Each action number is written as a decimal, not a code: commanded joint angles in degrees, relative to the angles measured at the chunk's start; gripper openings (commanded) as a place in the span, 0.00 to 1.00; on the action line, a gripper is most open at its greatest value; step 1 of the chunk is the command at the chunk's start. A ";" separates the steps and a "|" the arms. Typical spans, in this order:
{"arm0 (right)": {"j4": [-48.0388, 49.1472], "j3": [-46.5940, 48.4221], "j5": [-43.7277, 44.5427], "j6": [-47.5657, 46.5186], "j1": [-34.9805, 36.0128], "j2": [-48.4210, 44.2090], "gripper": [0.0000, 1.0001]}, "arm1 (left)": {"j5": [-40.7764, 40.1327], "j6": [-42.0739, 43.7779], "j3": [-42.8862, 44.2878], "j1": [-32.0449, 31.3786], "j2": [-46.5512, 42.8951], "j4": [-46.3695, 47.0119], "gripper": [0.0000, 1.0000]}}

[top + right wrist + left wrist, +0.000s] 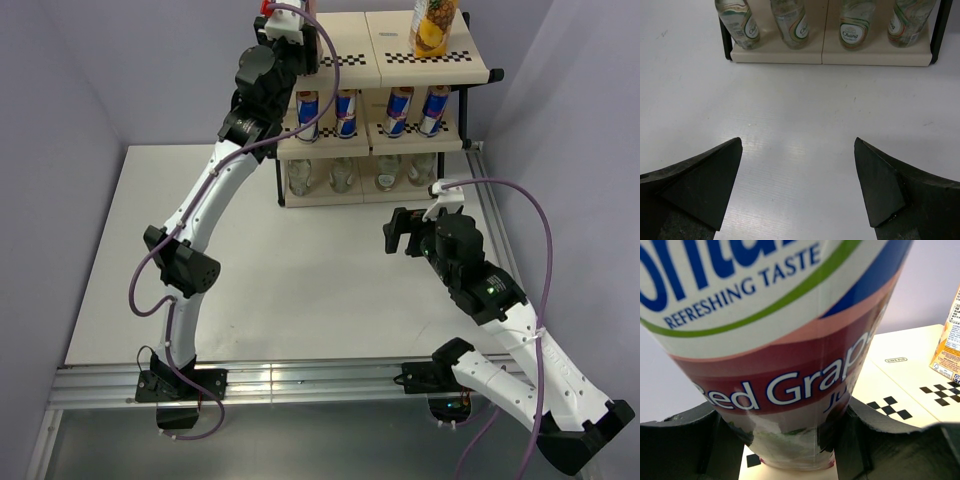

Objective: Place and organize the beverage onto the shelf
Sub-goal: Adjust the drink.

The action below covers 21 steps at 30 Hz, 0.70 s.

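Observation:
My left gripper [790, 450] is shut on the purple red-grape juice carton [780, 340], one finger on each side of its lower part. The carton's base is down at the left half of the shelf's top board [905, 375]; I cannot tell if it touches. The yellow carton [433, 25] stands on the right of that board. Several blue-and-silver cans [370, 112] line the middle tier and several clear bottles [790, 22] the bottom tier. My right gripper [798, 142] is open and empty above the table, in front of the shelf [380, 50].
The white table [290, 290] stretches in front of the shelf. The left arm [200, 215] reaches diagonally up to the shelf's top left corner. A metal rail [300, 380] runs along the table's near edge. Grey walls close in both sides.

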 commanded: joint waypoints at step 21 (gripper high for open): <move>5.60 0.54 -3.03 0.68 -0.40 -0.52 1.00 | 11.14 -13.75 0.43 1.75 -6.84 13.23 0.01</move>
